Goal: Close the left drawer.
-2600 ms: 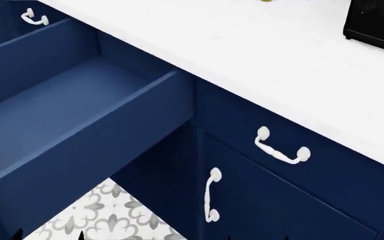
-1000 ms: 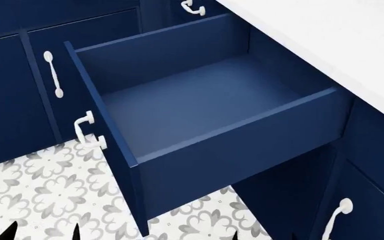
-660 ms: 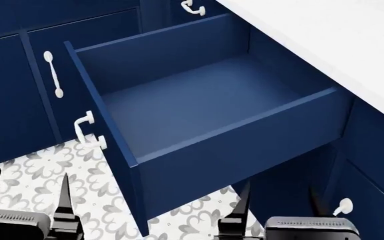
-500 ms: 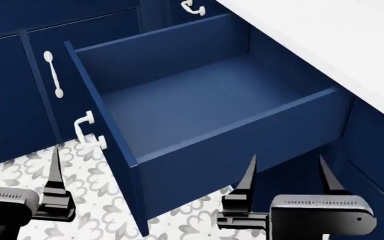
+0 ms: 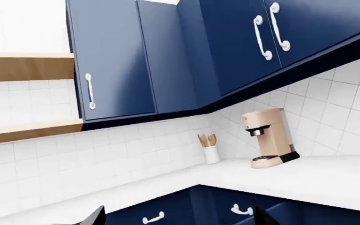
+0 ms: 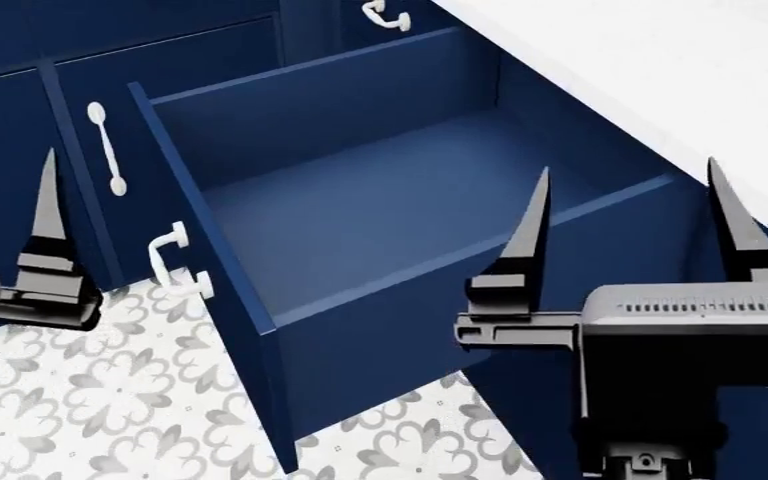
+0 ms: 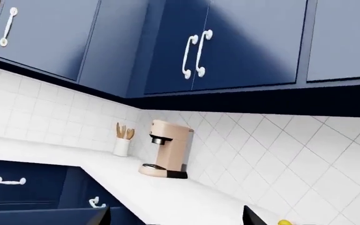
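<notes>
The left drawer [image 6: 384,200] is pulled far out of the navy cabinets, and its plain inside holds nothing. Its flat front panel [image 6: 217,280] faces left and carries a white curved handle [image 6: 171,262]. My right gripper [image 6: 624,215] is open, raised in front of the drawer's near side wall with its fingers pointing up and nothing between them. In the head view only one finger [image 6: 48,235] of the left arm shows, left of the front panel and apart from the handle. The left gripper [image 5: 178,218] is open and holds nothing. The right gripper [image 7: 176,218] looks out over the counter.
A white countertop [image 6: 651,60] runs along the right above the drawer. A cabinet door with a long white handle [image 6: 107,150] stands behind the front panel. Patterned floor tiles [image 6: 91,400] lie below. A beige coffee machine [image 5: 269,138] and a utensil pot [image 5: 211,152] stand on the counter.
Both grippers have risen from the bottom edge of the head view to drawer height. Before that the head view swung left onto the open drawer. The drawer has not moved.
</notes>
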Motion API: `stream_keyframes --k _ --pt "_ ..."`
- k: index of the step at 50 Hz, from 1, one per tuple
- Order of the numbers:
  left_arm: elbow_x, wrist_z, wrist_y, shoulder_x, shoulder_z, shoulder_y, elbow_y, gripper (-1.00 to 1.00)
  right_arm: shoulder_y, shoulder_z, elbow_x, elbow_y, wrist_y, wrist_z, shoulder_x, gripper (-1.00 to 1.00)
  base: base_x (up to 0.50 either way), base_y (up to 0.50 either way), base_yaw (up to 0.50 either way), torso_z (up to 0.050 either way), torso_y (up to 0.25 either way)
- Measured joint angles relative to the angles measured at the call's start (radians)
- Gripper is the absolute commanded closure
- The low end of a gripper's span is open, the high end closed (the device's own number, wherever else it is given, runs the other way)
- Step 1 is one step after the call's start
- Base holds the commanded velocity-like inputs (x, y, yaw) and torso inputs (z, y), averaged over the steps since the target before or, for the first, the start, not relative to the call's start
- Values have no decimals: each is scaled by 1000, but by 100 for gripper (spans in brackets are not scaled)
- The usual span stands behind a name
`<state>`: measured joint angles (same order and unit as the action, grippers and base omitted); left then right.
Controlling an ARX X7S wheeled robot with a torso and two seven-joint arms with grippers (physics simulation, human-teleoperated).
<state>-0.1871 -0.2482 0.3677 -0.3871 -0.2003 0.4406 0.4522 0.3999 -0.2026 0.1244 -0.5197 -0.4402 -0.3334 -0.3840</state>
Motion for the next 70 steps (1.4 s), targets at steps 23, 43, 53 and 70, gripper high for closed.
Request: stream_keyframes --k 23,43,53,70 --pt "-30 41 190 -37 -13 242 31 -100 223 -7 0 -71 -178 23 -35 -100 0 0 0 0 0" --pt "-15 37 248 -105 47 335 -12 -100 243 104 -1 -165 -263 18 -126 -100 0 0 0 0 0" --pt "0 39 243 -116 41 370 -57 -100 230 162 0 -235 -293 12 -162 -100 0 0 0 0 0" --pt "11 40 225 -120 37 395 -108 -100 224 172 7 -248 -299 16 -175 -100 0 0 0 0 0"
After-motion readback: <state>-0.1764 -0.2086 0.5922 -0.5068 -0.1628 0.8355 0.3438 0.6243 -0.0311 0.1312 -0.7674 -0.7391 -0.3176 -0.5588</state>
